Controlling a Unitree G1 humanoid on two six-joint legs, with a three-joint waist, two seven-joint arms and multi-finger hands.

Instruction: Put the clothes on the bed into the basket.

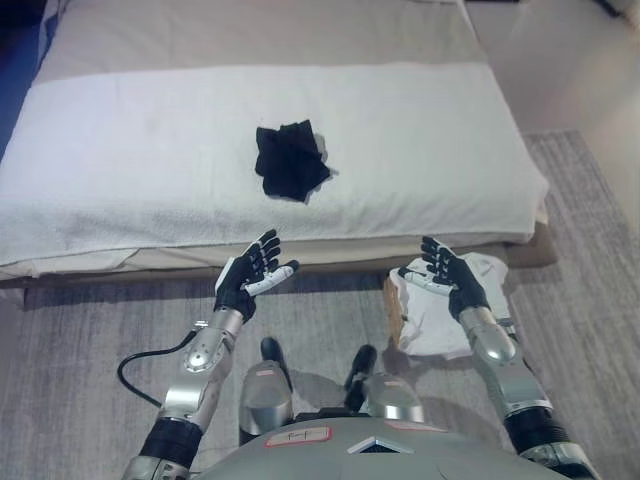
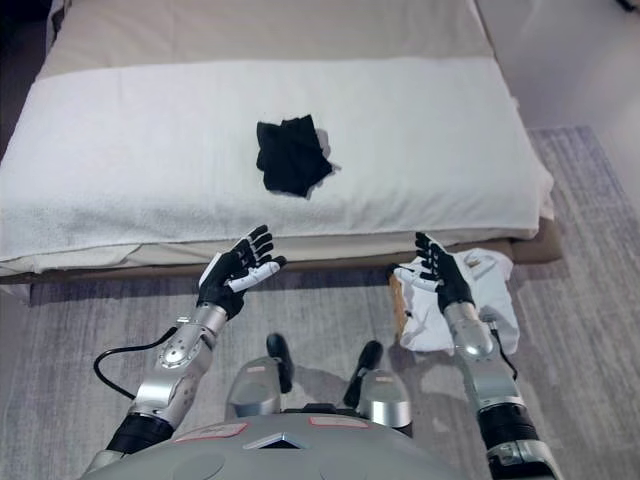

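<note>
**Dark cloth on bed, both hands open and empty**

Lies crumpled at centre frame: dark cloth [image 1: 291,160], bunched into a loose heap on the white blanket [image 1: 120,160] of the bed [image 1: 250,30], with a sliver of paler fabric showing at its right edge. Looks light, soft and limp; likely to sag and trail when lifted, not slip. No stiff part to take, so best pinched at the raised middle of the heap, where folds stack thickest, gathering enough layers that nothing drops loose.

Lower right of frame, on the grey rug [image 1: 80,350] just below the bed's edge: basket [image 1: 392,305], mostly covered by white cloth [image 1: 432,320] draped over and into it; only a tan strip of its left wall shows.

Left hand [image 1: 250,273], lower centre-left, held above the rug near the bed's edge, fingers spread wide, touching nothing. Right hand [image 1: 450,275], lower right, raised over the white cloth, fingers likewise spread and holding nothing; contact with the cloth beneath not apparent. Both well short of the dark cloth.
</note>
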